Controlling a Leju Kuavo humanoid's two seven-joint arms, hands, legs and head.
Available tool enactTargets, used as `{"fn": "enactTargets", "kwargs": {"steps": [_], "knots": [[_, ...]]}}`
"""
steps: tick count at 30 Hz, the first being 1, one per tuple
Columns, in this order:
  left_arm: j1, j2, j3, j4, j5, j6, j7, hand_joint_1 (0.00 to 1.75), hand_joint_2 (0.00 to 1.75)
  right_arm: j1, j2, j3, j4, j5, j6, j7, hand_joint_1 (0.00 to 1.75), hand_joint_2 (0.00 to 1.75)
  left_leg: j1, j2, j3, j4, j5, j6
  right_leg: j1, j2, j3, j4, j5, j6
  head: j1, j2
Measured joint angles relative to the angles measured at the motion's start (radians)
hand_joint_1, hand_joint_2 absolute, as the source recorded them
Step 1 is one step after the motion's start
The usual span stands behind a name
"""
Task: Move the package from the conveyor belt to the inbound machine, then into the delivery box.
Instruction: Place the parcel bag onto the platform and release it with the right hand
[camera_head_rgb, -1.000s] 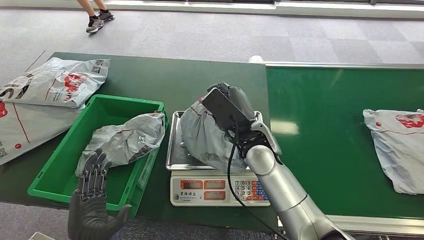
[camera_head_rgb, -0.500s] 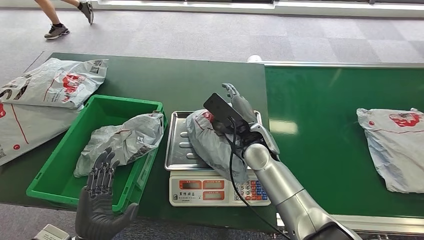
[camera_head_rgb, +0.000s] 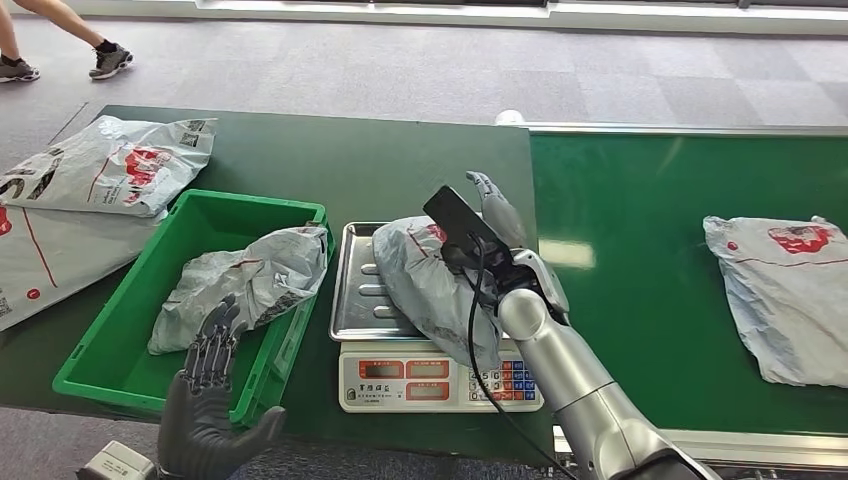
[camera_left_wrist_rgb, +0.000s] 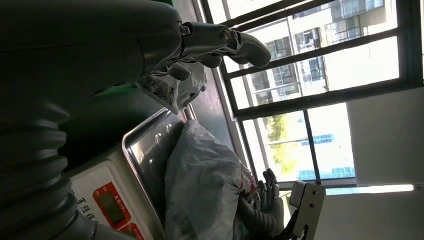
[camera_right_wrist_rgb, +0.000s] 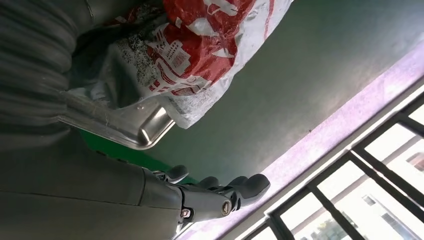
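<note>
A grey package with red print (camera_head_rgb: 425, 275) lies on the steel tray (camera_head_rgb: 352, 290) of the scale (camera_head_rgb: 440, 375), its near end drooping over the keypad. My right hand (camera_head_rgb: 497, 212) hovers just past the package's far right side, fingers stretched out and holding nothing. The right wrist view shows those fingers (camera_right_wrist_rgb: 227, 192) apart from the package (camera_right_wrist_rgb: 185, 45) and the tray corner (camera_right_wrist_rgb: 145, 127). My left hand (camera_head_rgb: 210, 395) is raised in front of the green delivery box (camera_head_rgb: 110, 385), fingers spread and empty. The left wrist view looks across the tray (camera_left_wrist_rgb: 145, 150) at the package (camera_left_wrist_rgb: 200, 185).
Another grey package (camera_head_rgb: 250, 280) lies in the green box. A further package (camera_head_rgb: 780, 295) rides on the green conveyor belt (camera_head_rgb: 640, 240) at the right. Two more packages (camera_head_rgb: 110, 165) lie on the table at the far left. A person walks across the floor behind.
My right hand let go of the package and drew off to the right; the package settled flat on the tray. The belt package drifted left. My left hand shifted slightly to the right.
</note>
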Motion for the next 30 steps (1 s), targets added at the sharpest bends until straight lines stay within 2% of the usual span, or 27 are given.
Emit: {"fn": "enactTargets", "kwargs": {"steps": [4,6,8,11,16,19,24,27,30], "knots": [[-0.036,-0.016,0.002,-0.011,-0.122,0.000,0.009,0.00,1.75,0.030,0.009,-0.043,-0.083,-0.088,0.032,-0.108,0.00,1.75,0.000,0.000,0.000,0.000,0.000,0.000,0.000,0.000,-0.001,0.000,0.000,0.000,0.000,0.000],[-0.082,-0.019,-0.001,-0.009,-0.227,0.030,0.042,0.00,1.75,0.057,0.012,-0.059,-0.151,-0.194,0.074,-0.166,0.00,1.75,0.000,-0.001,0.000,0.001,0.001,0.000,0.000,-0.002,-0.001,0.000,0.000,0.000,0.000,0.000],[-0.158,-0.014,-0.011,0.005,-0.321,0.064,0.104,0.00,1.75,0.107,0.009,-0.070,-0.261,-0.313,0.117,-0.191,0.00,1.75,0.000,-0.004,-0.001,0.001,0.001,0.000,0.000,-0.006,-0.001,0.000,0.000,0.000,0.000,0.000],[-0.271,-0.001,-0.034,0.040,-0.371,0.100,0.195,0.00,1.75,0.201,-0.014,-0.087,-0.438,-0.404,0.140,-0.203,0.00,1.75,0.000,-0.006,-0.002,0.001,0.002,0.000,0.000,-0.007,-0.001,0.000,0.000,0.000,0.000,0.000],[-0.441,0.007,-0.094,0.112,-0.456,0.152,0.338,0.00,1.75,0.364,-0.054,-0.158,-0.695,-0.501,0.138,-0.346,0.00,1.75,0.000,-0.006,-0.003,0.001,0.002,0.000,-0.002,-0.007,-0.002,0.000,0.001,0.001,0.000,0.000],[-0.538,-0.006,-0.148,0.171,-0.543,0.153,0.426,0.00,1.75,0.445,-0.069,-0.205,-0.823,-0.517,0.096,-0.421,0.00,1.75,-0.001,-0.005,-0.003,0.002,0.001,0.001,-0.003,-0.006,-0.002,-0.001,0.001,0.001,0.000,0.000],[-0.675,-0.057,-0.237,0.327,-0.632,0.099,0.522,0.00,1.75,0.607,-0.095,-0.269,-0.945,-0.575,-0.045,-0.506,0.00,1.75,-0.001,-0.004,-0.003,0.002,0.000,0.003,-0.003,-0.006,-0.002,-0.001,0.001,0.002,0.000,0.000],[-0.728,-0.101,-0.281,0.451,-0.614,-0.013,0.568,0.00,1.75,0.694,-0.105,-0.291,-0.964,-0.640,-0.117,-0.545,0.00,1.75,-0.002,-0.003,-0.003,0.002,-0.001,0.003,-0.003,-0.005,-0.002,-0.001,0.001,0.002,0.000,0.000],[-0.766,-0.143,-0.344,0.596,-0.633,-0.138,0.607,0.00,1.75,0.739,-0.115,-0.295,-0.969,-0.661,-0.217,-0.615,0.00,1.75,-0.002,-0.001,-0.003,0.002,-0.001,0.004,-0.003,-0.003,-0.003,-0.001,0.001,0.002,0.000,0.000]]}}
